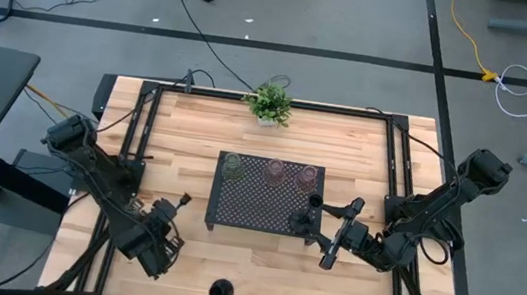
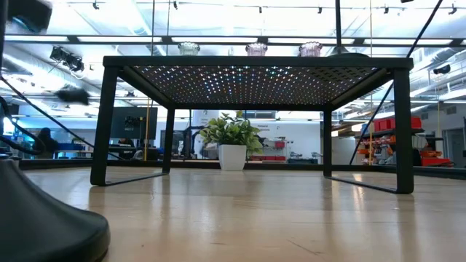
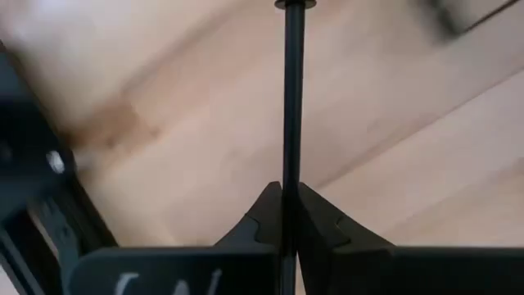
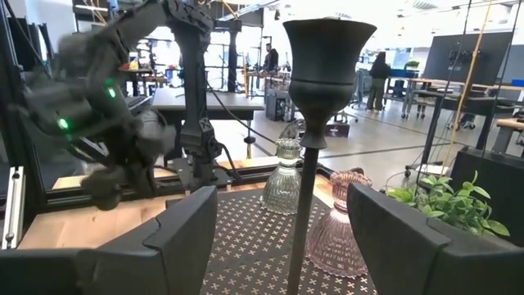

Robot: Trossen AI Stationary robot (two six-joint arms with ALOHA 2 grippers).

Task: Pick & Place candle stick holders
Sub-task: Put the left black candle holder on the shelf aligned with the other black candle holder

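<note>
Left to right: we see 2 grippers at work around the tray (image 1: 236, 210).
The left gripper (image 3: 288, 215) pinches a thin black stem (image 3: 293, 115) off the tray's left; 3 glass holders (image 1: 269, 171) sit along its far edge; the right gripper (image 4: 282, 238), fingers wide, straddles a tall black holder (image 4: 326, 57) on it.

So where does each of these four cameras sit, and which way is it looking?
High: overhead, straight down on the table, tray and both arms.
Low: at tabletop height, level under the tray; no gripper shows.
Left wrist: on the left arm, past the left gripper shut on a black stem.
Right wrist: on the right arm, past the open right gripper at a tall black holder.
Shared: low and right wrist both see the plant.
</note>
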